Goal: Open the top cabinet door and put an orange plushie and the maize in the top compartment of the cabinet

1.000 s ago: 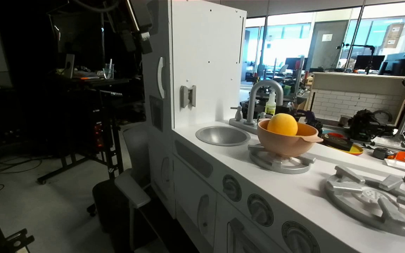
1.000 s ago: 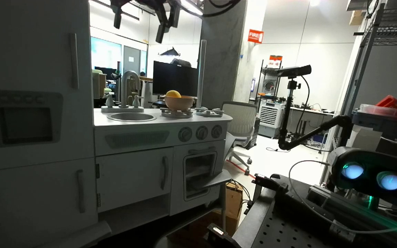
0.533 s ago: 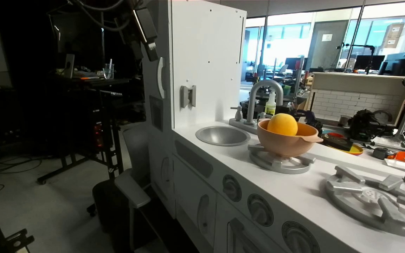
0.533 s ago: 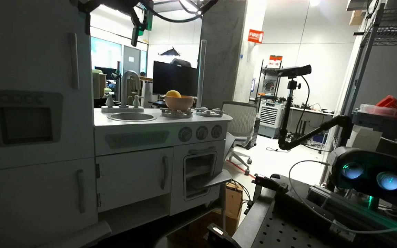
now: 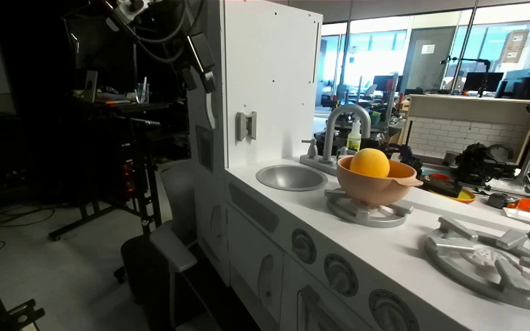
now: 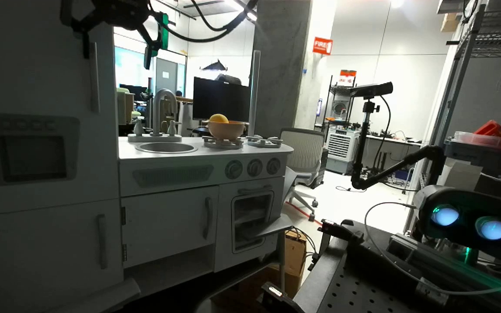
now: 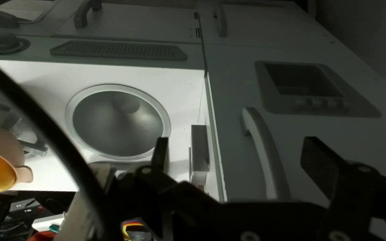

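The top cabinet door (image 6: pixel 24 78) is closed, so the top compartment's inside is hidden. Its upright grey handle (image 6: pixel 94 82) also shows in the wrist view (image 7: pixel 268 154) and partly in an exterior view (image 5: pixel 210 110). My gripper (image 6: pixel 116 55) is open and empty in front of the door, near the handle's upper end. In the wrist view the handle lies between the spread fingers (image 7: pixel 236 142), not gripped. The orange plushie (image 5: pixel 370 162) sits in the tan bowl (image 5: pixel 375 188); both also show in an exterior view, the plushie (image 6: pixel 218 118) above the rim. The maize is out of view or hidden.
The bowl stands on a burner (image 5: pixel 366 218) of the white countertop (image 5: pixel 302 202). A sink (image 5: pixel 291 178) and grey faucet (image 5: pixel 345 119) lie between bowl and tall cabinet (image 5: pixel 269 59). A grey bracket (image 5: pixel 246 126) sticks out from the cabinet's side. A chair (image 5: pixel 173 248) stands in front.
The open gripper has moved toward the top door's handle: left and down in an exterior view, right and down in an exterior view. The door, bowl and plushie have not moved.
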`<action>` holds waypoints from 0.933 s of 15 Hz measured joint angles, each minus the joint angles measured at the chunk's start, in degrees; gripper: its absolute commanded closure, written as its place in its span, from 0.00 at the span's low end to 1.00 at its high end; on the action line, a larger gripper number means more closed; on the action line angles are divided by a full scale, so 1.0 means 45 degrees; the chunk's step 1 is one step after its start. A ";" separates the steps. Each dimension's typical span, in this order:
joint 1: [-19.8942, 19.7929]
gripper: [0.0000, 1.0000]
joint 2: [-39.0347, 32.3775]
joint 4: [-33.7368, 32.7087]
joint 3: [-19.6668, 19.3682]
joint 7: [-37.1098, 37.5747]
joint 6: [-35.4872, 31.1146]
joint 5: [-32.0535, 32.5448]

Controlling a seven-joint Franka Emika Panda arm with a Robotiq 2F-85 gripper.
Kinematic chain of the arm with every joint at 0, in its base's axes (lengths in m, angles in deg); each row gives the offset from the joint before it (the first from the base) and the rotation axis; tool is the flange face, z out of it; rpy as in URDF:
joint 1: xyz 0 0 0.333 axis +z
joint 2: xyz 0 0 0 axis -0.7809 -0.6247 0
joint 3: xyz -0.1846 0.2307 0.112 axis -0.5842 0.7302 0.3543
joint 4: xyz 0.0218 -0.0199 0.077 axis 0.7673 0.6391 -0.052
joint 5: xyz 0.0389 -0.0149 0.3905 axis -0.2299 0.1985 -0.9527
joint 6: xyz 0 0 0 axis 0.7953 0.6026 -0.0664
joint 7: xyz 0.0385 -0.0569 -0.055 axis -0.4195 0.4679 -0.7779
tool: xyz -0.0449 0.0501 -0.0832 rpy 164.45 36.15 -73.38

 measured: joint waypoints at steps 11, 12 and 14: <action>0.1078 0.00 -0.1526 -0.1982 -0.0678 0.0030 0.0027 0.0000; 0.1107 0.00 -0.1591 -0.2067 -0.0729 0.0029 0.0026 0.0000; 0.1182 0.00 -0.1730 -0.2242 -0.0813 0.0029 0.0028 0.0000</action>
